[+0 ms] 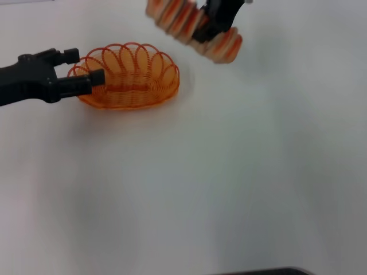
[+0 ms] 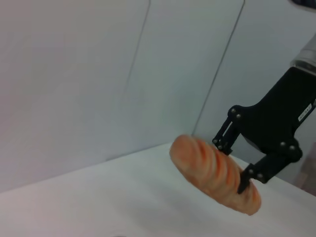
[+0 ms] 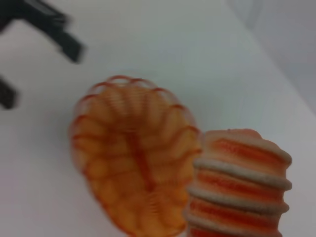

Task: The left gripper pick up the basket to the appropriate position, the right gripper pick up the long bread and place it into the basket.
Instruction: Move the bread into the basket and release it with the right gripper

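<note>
Right end effector (image 1: 213, 28) clamps the long bread (image 1: 192, 28) aloft, beyond and right of the basket (image 1: 129, 77) on the counter (image 1: 229, 172); their long axes lie roughly parallel; left end effector (image 1: 86, 69), fingers spread, hovers above and left of the basket.

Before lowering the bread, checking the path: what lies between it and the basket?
Nothing: in the head view only bare white table separates the long bread from the basket.
</note>
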`<state>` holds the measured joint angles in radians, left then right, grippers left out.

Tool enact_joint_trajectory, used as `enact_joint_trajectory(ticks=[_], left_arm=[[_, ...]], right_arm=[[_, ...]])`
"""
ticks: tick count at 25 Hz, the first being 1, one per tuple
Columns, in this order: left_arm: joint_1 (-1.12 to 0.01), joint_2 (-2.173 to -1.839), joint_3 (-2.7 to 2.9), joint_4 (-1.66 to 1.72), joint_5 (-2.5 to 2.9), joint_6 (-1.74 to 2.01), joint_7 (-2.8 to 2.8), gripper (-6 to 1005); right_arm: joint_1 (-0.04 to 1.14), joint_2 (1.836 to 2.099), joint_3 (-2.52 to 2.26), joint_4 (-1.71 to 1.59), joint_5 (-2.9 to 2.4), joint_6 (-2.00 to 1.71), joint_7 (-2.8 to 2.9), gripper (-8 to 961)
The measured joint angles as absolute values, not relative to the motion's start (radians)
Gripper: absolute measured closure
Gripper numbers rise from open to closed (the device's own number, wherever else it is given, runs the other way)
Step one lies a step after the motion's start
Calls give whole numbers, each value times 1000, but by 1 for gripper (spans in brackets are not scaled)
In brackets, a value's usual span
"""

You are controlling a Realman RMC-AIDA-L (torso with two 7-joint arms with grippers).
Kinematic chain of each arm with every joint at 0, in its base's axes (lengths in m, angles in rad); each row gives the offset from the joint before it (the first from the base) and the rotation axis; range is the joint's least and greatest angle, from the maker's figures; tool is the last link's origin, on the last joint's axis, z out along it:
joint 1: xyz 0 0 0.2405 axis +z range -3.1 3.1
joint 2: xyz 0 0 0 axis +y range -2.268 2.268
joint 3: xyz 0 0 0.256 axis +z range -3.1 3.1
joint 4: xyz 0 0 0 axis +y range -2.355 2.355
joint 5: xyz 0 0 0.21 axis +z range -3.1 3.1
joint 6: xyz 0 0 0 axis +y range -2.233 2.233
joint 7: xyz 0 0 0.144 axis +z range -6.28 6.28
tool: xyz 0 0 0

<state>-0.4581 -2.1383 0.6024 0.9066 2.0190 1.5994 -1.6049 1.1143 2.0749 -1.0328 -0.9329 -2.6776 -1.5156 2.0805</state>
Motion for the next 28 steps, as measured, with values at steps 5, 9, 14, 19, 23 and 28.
enact_joint_trajectory(ticks=[5,9,14,19,23,28], left_arm=[[-448,-2138,612,904,2020,1604,-1593,99],[-444,-2138,614,904,2020,1612,-1592,99],[-443,-2138,614,905,2020,1613,-1592,99],[-443,-2138,613,908,2015,1615,-1592,99],[-448,-2138,613,908,2014,1615,-1592,99],[-451,-2138,614,909,2013,1615,-1592,99]], right_arm=[[1143,2087,-1082,-929,-2642,-1570,1999,525],[1146,2089,-1156,-926,-2591,-1548,1980,554],[1146,2094,-1214,-915,-2564,-1494,1961,601],[1132,2096,-1285,-886,-2517,-1398,1956,647],[1130,2098,-1308,-837,-2477,-1322,1935,677],[1127,2099,-1366,-784,-2434,-1231,1913,711]])
